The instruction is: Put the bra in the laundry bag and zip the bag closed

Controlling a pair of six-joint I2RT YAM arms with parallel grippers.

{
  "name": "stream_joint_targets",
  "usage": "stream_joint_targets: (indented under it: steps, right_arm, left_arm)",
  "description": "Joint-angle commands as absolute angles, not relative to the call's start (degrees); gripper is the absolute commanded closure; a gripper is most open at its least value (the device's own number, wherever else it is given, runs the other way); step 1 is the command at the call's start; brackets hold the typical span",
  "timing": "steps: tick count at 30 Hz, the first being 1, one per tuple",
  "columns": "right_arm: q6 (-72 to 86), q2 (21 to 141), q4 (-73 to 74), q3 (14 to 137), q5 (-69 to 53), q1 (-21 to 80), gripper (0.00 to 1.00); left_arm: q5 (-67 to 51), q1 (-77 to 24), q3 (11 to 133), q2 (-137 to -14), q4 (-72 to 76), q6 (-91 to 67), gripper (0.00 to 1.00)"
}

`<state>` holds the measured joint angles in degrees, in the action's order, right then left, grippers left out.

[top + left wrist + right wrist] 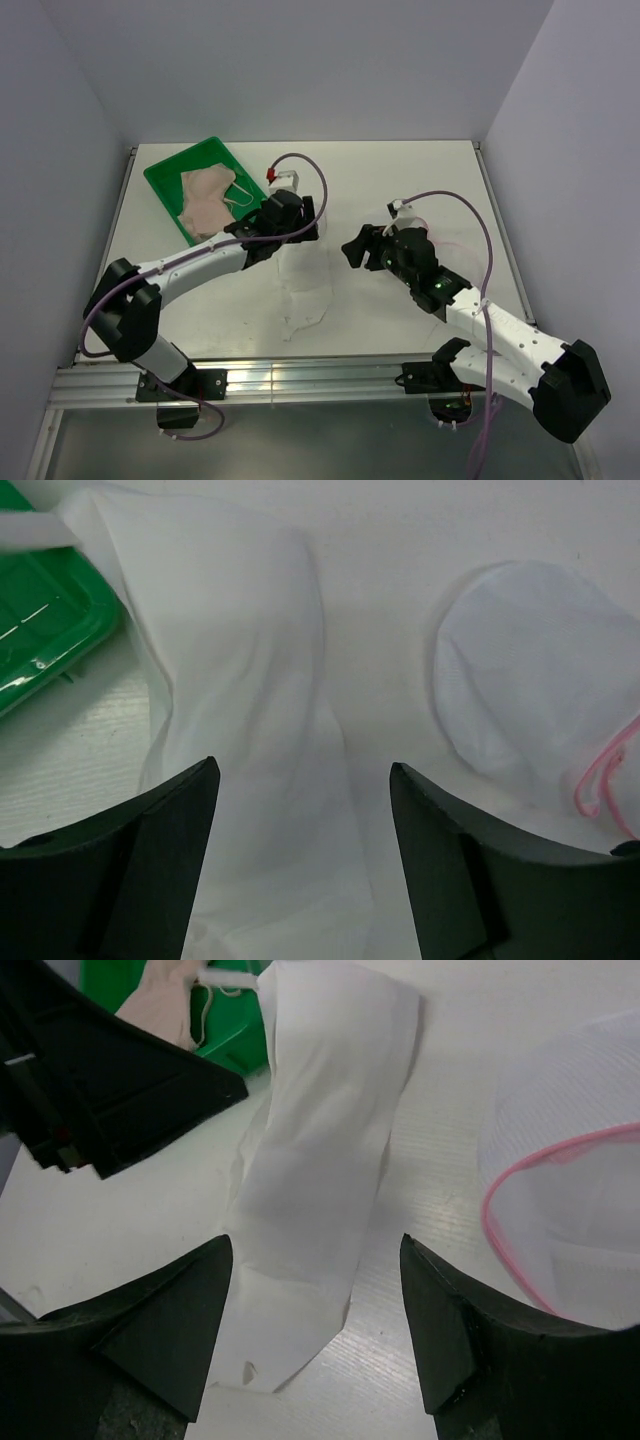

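Left tool [304, 770] and right tool [315, 1245], each spread apart and empty, over white cloth [250, 680]; bag [570, 1200] to their right.

Bright even overhead light, soft faint shadows, whites washed (wrist views slightly soft)

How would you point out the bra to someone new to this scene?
Find the green tray at the far left corner of the table. The bra lies crumpled inside it. It is the only peach-beige thing, unlike the plain white cloth nearby.
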<state>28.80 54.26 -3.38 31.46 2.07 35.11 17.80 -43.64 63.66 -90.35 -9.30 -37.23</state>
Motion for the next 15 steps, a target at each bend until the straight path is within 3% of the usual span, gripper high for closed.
stream_joint_targets:
  steps: [1, 15]
  right_arm:
    - [28.04, 57.38, -4.13, 32.69, 1.42, 35.51, 0.25]
    - [26.02, 80.23, -0.44, 42.53, 3.25, 43.50, 0.35]
  left_arm:
    - [18.45, -43.59, 60.66, -84.38, -6.50, -38.32, 0.26]
    - [24.61, -43.15, 48.00, -77.88, -2.03, -39.37, 0.32]
